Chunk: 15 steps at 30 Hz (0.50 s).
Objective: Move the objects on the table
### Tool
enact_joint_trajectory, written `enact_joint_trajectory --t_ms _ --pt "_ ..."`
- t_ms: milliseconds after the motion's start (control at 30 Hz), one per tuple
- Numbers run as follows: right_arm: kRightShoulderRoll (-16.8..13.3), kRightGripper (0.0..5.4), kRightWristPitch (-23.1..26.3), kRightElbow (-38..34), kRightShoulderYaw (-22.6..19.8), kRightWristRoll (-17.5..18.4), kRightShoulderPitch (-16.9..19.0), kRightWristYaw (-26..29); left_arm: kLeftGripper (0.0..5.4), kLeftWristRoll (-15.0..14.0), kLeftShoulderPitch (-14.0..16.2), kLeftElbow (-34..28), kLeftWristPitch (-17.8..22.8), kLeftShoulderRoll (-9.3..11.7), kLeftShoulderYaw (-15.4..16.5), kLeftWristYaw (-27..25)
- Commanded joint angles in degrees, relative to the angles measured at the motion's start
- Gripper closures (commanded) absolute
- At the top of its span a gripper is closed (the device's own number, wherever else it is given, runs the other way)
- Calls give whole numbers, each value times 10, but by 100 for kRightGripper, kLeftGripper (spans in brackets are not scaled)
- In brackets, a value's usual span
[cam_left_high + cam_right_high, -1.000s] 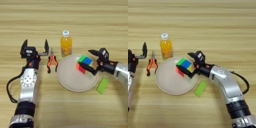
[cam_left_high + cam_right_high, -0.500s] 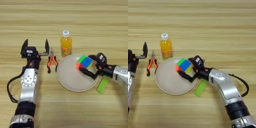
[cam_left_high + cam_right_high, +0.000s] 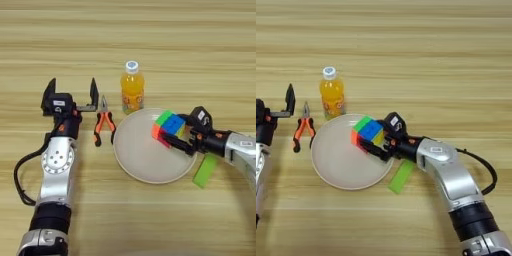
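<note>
Right gripper [image 3: 376,145] closing on cube [image 3: 367,132], reaching in from the right, cube at its tip toward the plate centre. Cube over right half of plate [image 3: 135,160]; contact with plate surface not determinable. Bottle [image 3: 132,93] upright on table [image 3: 150,40], just beyond plate's far rim, between the 2 arms and nearer the left one. Left gripper [image 3: 70,92] parked left of pliers [image 3: 102,125], fingers spread wide, holding nothing. Green block [image 3: 205,170] on table just off plate's right rim, under the right arm. Probable next move: lifting cube.
</note>
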Motion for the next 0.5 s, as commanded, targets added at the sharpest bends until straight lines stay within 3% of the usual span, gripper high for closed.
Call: enact_joint_trajectory --t_ms 33,300,500 --pt "1 208 -5 2 -1 -4 -1 -1 0 2 -4 3 -7 4 -2 -1" --pt "-7 208 4 -32 -19 14 -10 7 0 -10 -1 -21 -29 3 -3 -16" --pt "-22 208 19 -72 -41 36 -24 21 0 -23 -1 -61 -36 15 -3 -40"
